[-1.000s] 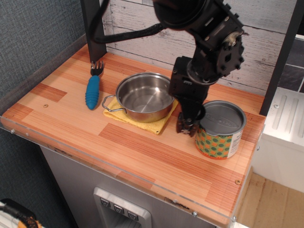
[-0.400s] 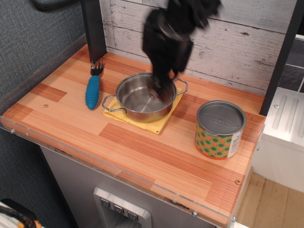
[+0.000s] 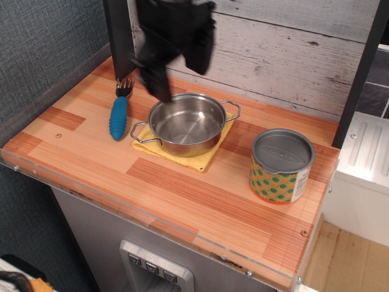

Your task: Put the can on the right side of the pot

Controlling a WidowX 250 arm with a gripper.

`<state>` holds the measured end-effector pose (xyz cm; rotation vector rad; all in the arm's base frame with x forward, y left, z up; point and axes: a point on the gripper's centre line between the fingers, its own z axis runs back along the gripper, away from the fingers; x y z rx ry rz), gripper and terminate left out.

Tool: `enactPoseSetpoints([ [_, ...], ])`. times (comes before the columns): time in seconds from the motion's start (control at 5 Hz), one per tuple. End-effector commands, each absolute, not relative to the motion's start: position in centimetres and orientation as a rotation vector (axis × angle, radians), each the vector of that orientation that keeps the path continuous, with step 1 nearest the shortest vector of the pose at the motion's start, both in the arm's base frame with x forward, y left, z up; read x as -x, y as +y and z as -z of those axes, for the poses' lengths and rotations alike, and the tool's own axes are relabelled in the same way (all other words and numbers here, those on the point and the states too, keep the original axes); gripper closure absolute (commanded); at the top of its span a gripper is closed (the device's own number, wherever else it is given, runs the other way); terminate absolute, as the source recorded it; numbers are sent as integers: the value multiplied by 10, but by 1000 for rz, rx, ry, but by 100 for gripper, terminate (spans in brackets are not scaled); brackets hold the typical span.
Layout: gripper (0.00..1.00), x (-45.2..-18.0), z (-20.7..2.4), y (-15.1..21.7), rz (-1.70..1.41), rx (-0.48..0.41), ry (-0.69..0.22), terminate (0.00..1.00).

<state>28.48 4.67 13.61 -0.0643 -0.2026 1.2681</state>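
Can (image 3: 282,165): we find it upright, right of the pot (image 3: 185,124), apart; placement looks done.
Gripper (image 3: 159,85): blurred; finger state we cannot tell.

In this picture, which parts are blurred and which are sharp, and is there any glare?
In the observation.image view, the gripper and arm are smeared by motion blur, so the state of the jaws cannot be read. The pot, the can and the fork are sharp. Soft reflections show inside the pot and on the can's lid.

Toy kitchen; wooden counter (image 3: 182,188), pot (image 3: 185,125)
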Motion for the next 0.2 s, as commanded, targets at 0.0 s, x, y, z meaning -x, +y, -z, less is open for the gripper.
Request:
enactPoseSetpoints([
  [0.0, 0, -271, -157, 87, -1115, 120, -201, 100],
])
